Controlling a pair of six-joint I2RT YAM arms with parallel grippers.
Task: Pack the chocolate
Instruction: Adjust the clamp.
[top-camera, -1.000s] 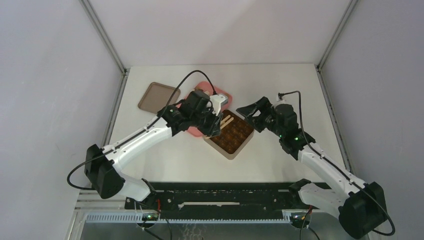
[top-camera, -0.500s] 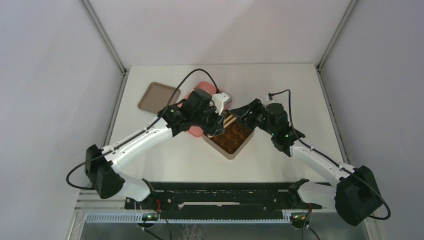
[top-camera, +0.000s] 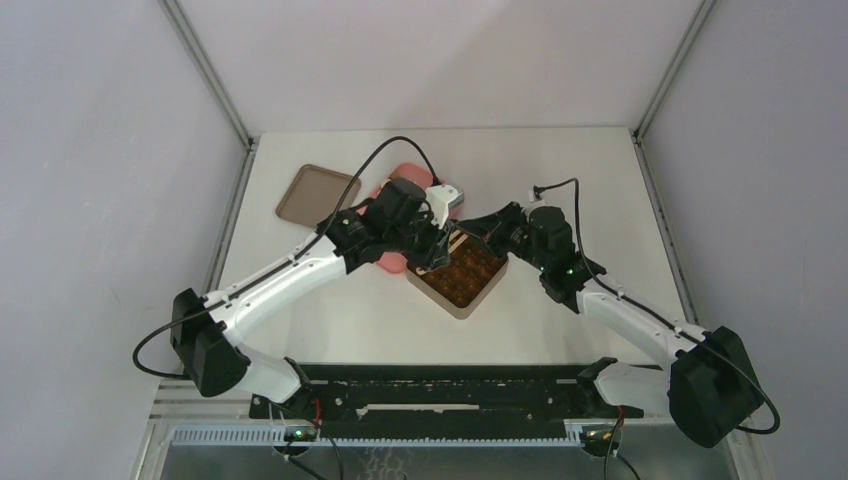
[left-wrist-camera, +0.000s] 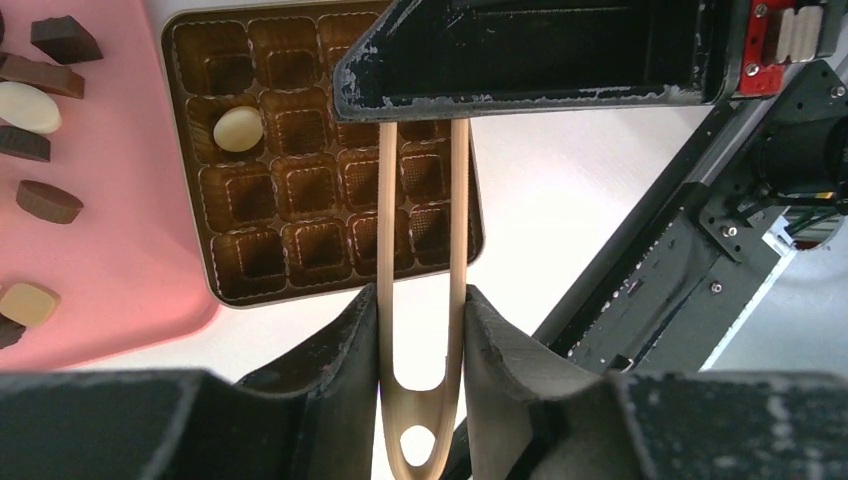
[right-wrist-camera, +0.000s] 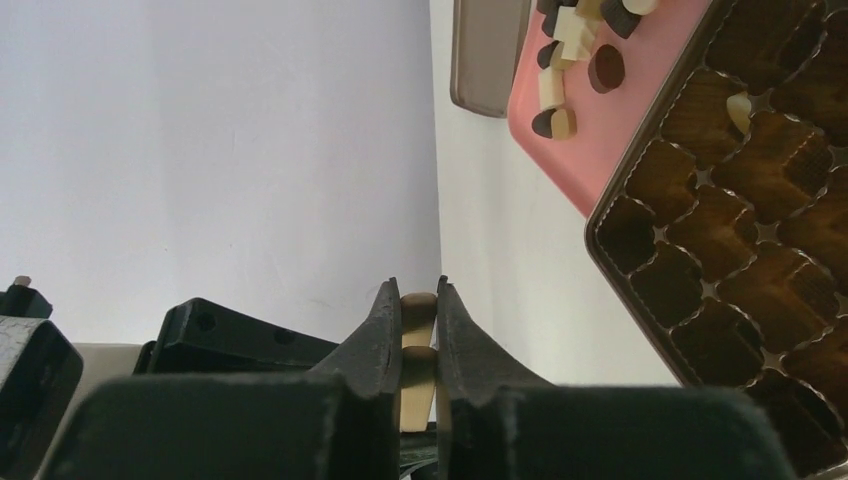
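My left gripper is shut on the joined end of the thin wooden tongs. Their two arms run out over the square tin to my right gripper, which is shut on the tong tips. In the top view both grippers meet above the tin. One cream-white chocolate lies in a cell of the tin's dark insert. More chocolate, dark brown and white, sits loose on the pink tray beside the tin.
A brown tin lid lies at the back left, beyond the pink tray. The enclosure walls stand on both sides, and the arms' base rail runs along the near edge.
My right gripper has swung left from beside the tin to the tong tips and closed on them. My left gripper kept hold of the tongs and shifted slightly.
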